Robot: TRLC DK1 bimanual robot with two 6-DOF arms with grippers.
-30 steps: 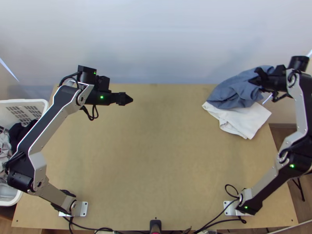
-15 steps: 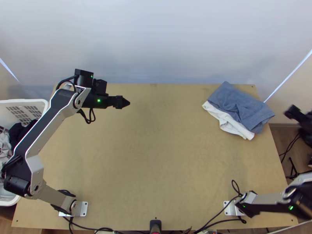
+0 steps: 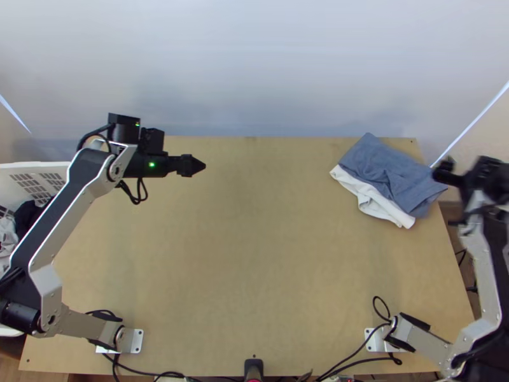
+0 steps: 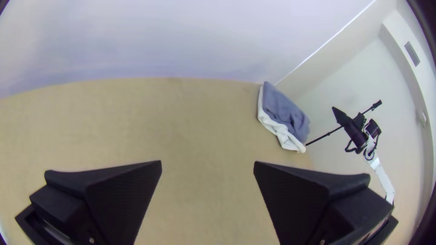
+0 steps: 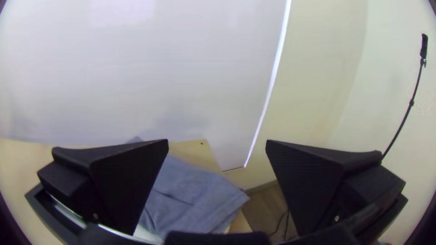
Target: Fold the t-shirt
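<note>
Near the blue cloth [image 3: 389, 170], the right gripper [image 3: 444, 172] gapes wide and empty, like the left gripper [image 3: 201, 165]

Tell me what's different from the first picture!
The right gripper let go of the blue cloth, swung out to the right, then came partway back. The blue cloth now lies flatter, covering more of the white cloth. The left gripper slid slightly left. The basket stayed put.
</note>
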